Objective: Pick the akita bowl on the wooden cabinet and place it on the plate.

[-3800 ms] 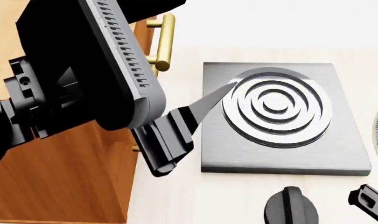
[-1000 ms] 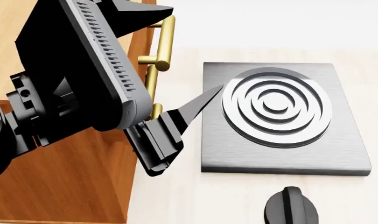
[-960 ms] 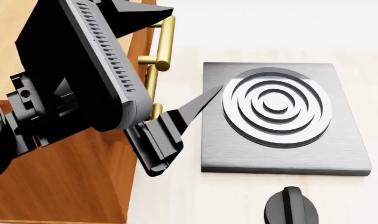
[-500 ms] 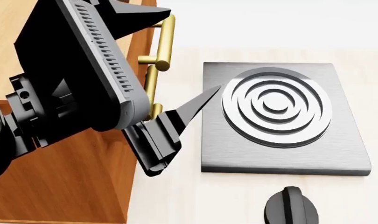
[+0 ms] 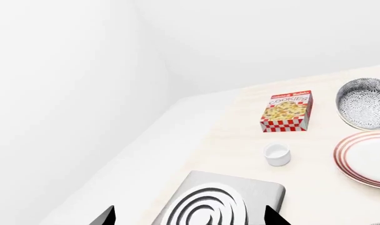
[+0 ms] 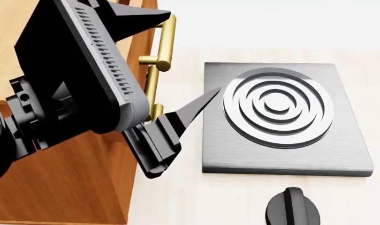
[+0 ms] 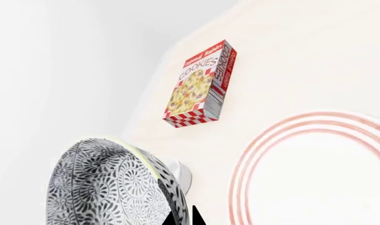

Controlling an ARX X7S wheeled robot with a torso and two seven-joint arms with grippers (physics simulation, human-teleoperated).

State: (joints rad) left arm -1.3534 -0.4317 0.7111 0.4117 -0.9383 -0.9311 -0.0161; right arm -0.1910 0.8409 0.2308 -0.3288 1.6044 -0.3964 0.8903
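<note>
My right gripper (image 7: 180, 219) is shut on the rim of the akita bowl (image 7: 105, 190), one fingertip inside the wall and one outside. The bowl is white with a dense dark leafy pattern and hangs tilted beside the plate (image 7: 315, 180), a white plate with red rings. In the left wrist view the bowl (image 5: 363, 103) is just beyond the plate (image 5: 365, 159). My left gripper (image 5: 191, 218) is open with nothing in it, above the stove burner. The wooden cabinet (image 6: 71, 187) fills the head view's left, largely behind my left arm, one of whose fingers (image 6: 199, 104) points at the burner.
A grey stove plate with a ringed burner (image 6: 277, 108) lies on the pale counter, with a black knob (image 6: 293, 208) in front. A cookies box (image 5: 287, 112) and a small white cup (image 5: 277, 154) stand near the plate. A brass handle (image 6: 163, 44) juts from the cabinet.
The bowl's edge and my right gripper, at the head view's right edge 3.8 s ago, have left that view. Over the last second my left arm barely drifted.
</note>
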